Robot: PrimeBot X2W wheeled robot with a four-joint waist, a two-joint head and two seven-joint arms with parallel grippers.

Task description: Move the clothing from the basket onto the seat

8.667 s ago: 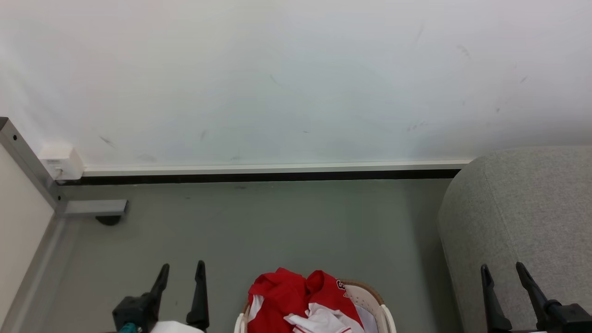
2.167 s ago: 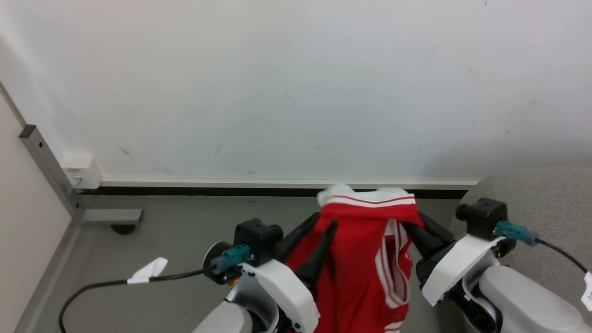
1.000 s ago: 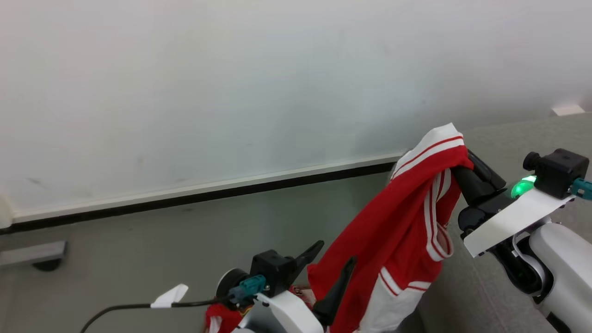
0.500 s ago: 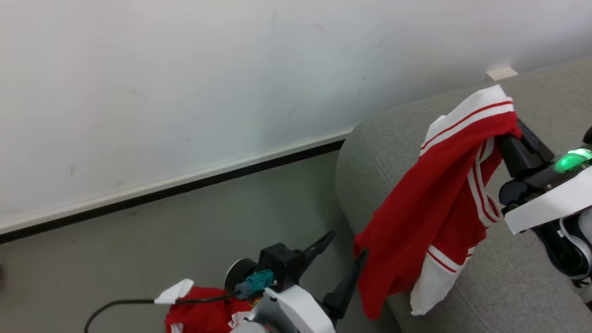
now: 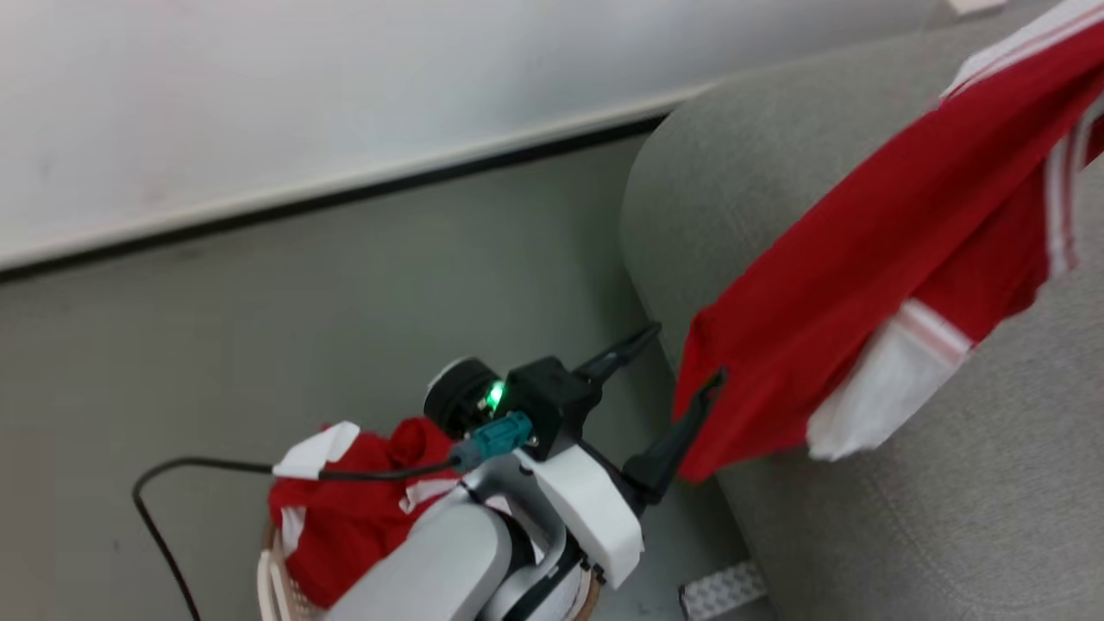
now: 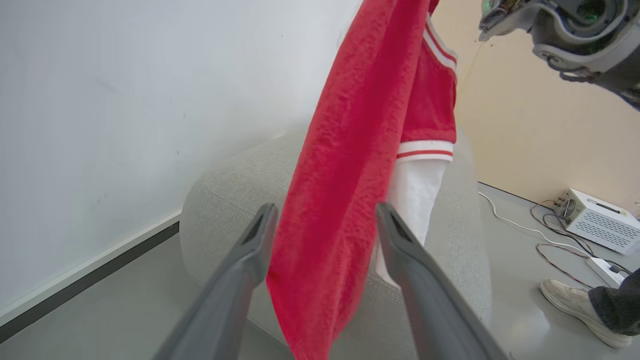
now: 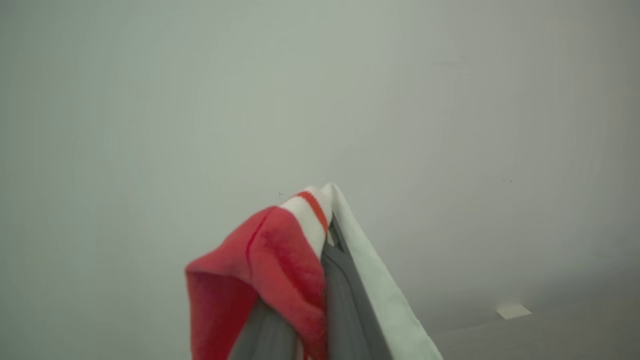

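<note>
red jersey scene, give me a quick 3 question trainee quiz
1. True or false: the left pincer is clamped shut on the hanging red jersey.
2. Where is the other red clothing? A) in the laundry basket B) on the floor C) in the left pincer
3. Fill in: the jersey's top edge is gripped by the ____ pincer.
Key: 1 false, fingers spread; 2 A; 3 right pincer.

the clothing [image 5: 862, 285] runs off the head view's right edge, cutting off its held end. the basket [image 5: 264, 582] lies mostly hidden under the left arm [image 5: 483, 535]. fabric covers the right gripper [image 7: 327, 235] tips. the picture's edge crops the leg above a person's shoe [image 6: 575, 312].
</note>
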